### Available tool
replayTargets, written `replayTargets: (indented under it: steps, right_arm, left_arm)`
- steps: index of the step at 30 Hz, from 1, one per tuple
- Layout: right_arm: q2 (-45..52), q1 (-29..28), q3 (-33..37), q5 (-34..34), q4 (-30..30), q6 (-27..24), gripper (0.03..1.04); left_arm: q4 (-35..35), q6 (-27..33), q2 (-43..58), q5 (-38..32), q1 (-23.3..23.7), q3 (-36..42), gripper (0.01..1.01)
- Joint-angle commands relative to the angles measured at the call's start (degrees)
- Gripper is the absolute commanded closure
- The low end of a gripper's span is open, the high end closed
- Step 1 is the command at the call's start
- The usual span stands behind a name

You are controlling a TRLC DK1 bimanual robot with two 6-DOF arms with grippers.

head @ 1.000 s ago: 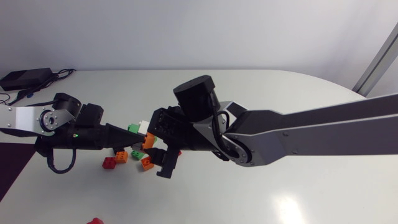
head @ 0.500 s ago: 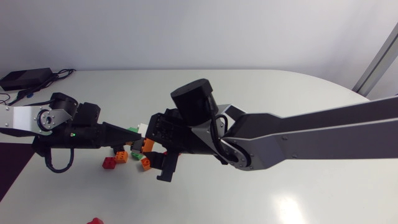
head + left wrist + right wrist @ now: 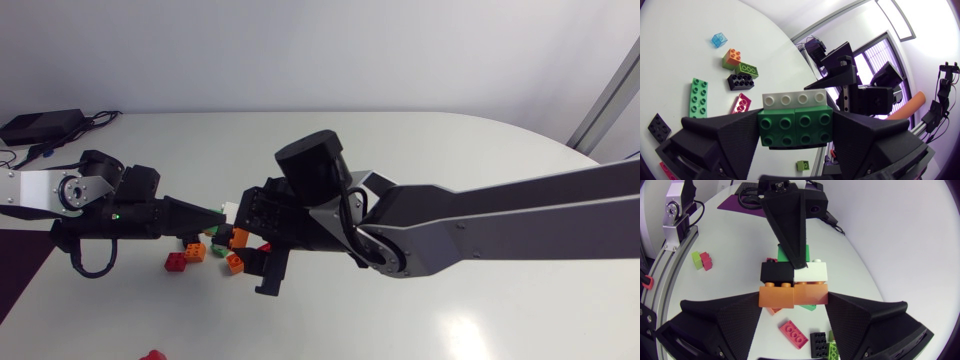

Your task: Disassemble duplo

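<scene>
The left gripper (image 3: 214, 213) clasps the brick stack (image 3: 237, 238) from 9 o'clock, the right gripper (image 3: 252, 232) from 3 o'clock. Loose bricks (image 3: 178, 262) lie on the table (image 3: 450, 150) beneath, toward the stack's 7 o'clock.

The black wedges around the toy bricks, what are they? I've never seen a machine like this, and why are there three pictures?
They are the fingers of two robot arms working at a white table. One picture looks down from above. The other two come from small cameras on each arm's wrist, so each shows its own gripper close up. The left gripper pinches the green end of a small brick stack. The right gripper pinches its orange end, so both hold the one stack between them. Loose bricks lie on the table nearby: red, orange, green and black ones.
</scene>
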Motion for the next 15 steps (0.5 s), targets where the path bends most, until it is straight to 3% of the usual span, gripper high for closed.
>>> replayTargets:
  steps: [1, 15]
  right_arm:
    - [-1.77, 0.42, -1.38, 0.3, 0.34, -0.06, 0.49]
    - [-2.2, -0.9, -2.08, 0.56, -1.95, -5.07, 0.49]
  left_arm:
    - [-0.3, 1.93, 1.43, 0.87, 0.16, 1.35, 0.748]
    - [-0.3, 3.51, 0.29, 0.96, 1.65, 1.17, 0.749]
